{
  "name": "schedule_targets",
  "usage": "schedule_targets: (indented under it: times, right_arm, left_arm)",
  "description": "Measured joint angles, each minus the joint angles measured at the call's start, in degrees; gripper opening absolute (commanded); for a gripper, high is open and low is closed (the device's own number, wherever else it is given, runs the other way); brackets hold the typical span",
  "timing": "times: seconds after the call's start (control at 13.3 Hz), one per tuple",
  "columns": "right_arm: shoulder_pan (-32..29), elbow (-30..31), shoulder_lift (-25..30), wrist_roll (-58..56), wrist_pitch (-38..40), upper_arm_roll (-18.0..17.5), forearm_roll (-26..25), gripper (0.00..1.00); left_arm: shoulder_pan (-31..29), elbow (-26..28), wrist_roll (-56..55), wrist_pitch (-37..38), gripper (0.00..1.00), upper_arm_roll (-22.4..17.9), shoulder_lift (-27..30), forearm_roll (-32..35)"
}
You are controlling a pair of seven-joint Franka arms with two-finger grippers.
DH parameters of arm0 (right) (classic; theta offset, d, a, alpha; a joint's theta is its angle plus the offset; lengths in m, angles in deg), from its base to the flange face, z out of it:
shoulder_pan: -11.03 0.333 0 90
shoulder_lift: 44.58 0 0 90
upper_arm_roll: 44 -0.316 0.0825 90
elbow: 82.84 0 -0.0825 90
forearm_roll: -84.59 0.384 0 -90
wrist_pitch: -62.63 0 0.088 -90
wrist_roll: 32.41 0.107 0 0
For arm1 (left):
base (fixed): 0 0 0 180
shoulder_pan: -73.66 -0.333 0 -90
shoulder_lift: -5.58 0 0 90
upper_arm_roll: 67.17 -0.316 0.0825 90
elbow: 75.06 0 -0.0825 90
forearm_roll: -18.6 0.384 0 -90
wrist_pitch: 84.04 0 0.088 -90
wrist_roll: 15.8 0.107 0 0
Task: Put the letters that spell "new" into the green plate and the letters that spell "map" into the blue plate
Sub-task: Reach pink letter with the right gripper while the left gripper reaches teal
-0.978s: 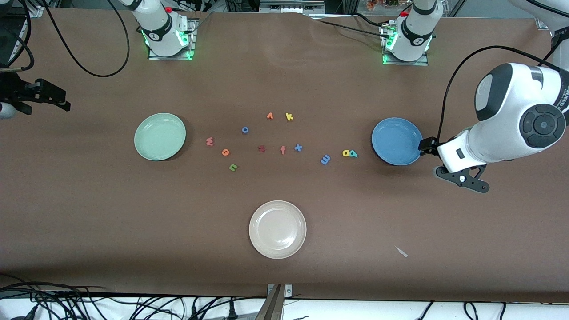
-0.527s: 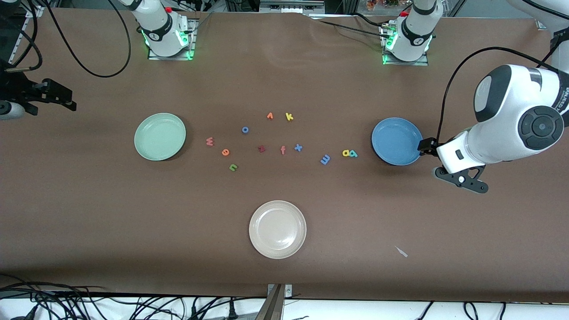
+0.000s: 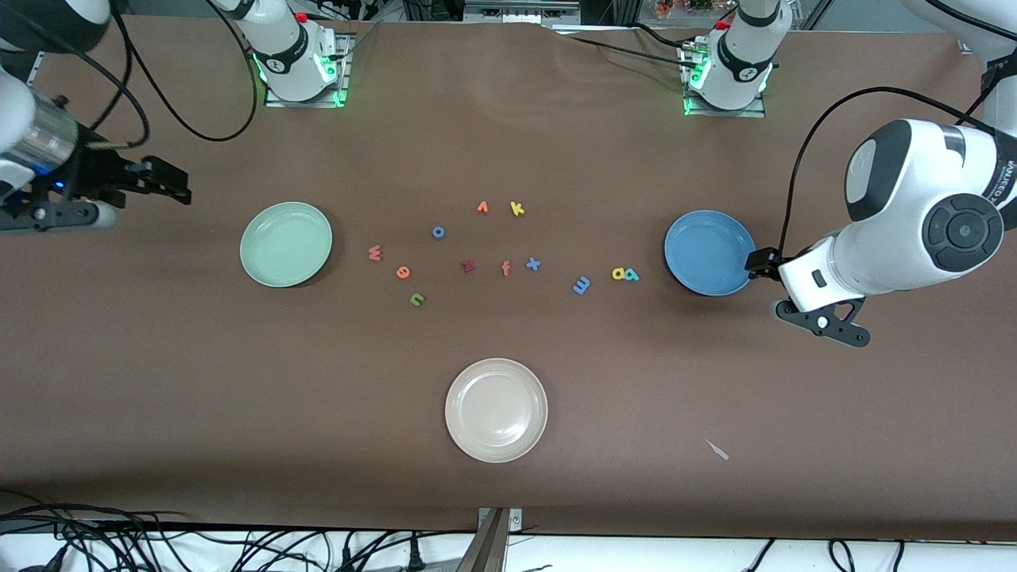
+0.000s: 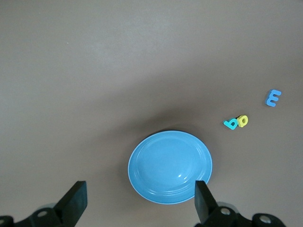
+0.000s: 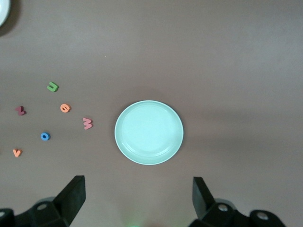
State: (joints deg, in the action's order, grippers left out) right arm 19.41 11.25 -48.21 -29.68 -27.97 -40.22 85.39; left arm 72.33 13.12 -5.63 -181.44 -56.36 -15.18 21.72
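The pale green plate (image 3: 286,244) lies toward the right arm's end of the table. Beside it are the pink w (image 3: 375,253), orange e (image 3: 403,272) and green n (image 3: 417,299). The blue plate (image 3: 709,253) lies toward the left arm's end, with the teal a (image 3: 632,275), yellow p (image 3: 619,273) and blue m (image 3: 581,284) beside it. My left gripper (image 3: 764,264) hangs open and empty over the blue plate's (image 4: 170,166) rim. My right gripper (image 3: 163,184) is open and empty over bare table, between the green plate (image 5: 149,132) and the table's end.
A cream-white plate (image 3: 496,410) sits nearer the front camera, at mid-table. Between the coloured plates lie a blue o (image 3: 438,232), red z (image 3: 467,266), orange f (image 3: 505,268), blue x (image 3: 533,264), yellow k (image 3: 517,209) and another orange letter (image 3: 482,207).
The right arm has swung in from the table's end toward the green plate. The left arm has drifted only slightly. No letter or plate has moved.
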Motion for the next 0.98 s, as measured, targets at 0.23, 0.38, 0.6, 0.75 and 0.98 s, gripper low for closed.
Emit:
schedule_targets:
  times: [0.23, 0.38, 0.6, 0.75, 0.98]
  right_arm:
    - [1.80, 0.05, -2.17, 3.78, -1.19, -0.03, -0.16, 1.00]
    - [2.39, 0.40, -3.50, 4.29, -2.64, -0.03, -0.16, 1.00]
    - [4.17, 1.28, -5.74, 7.55, -5.35, -0.05, -0.16, 1.00]
    - [6.02, 2.13, -6.98, 11.31, -6.91, -0.07, -0.16, 1.00]
    - [7.72, 5.30, -7.90, 14.19, -10.40, -0.08, -0.17, 1.00]
  left_arm:
    - [0.13, 0.00, -0.66, 0.00, 1.00, 0.02, -0.07, 0.00]
    - [1.13, 0.06, -3.12, 0.00, 1.00, 0.16, -0.35, -0.09]
    - [4.27, 0.43, -12.13, -0.04, 1.00, 0.58, -1.57, -0.24]
    - [6.34, 1.60, -20.62, -1.41, 1.00, 1.15, -2.43, -1.83]
    - [8.96, 6.18, -33.78, -7.40, 1.00, 1.46, -3.11, -3.90]
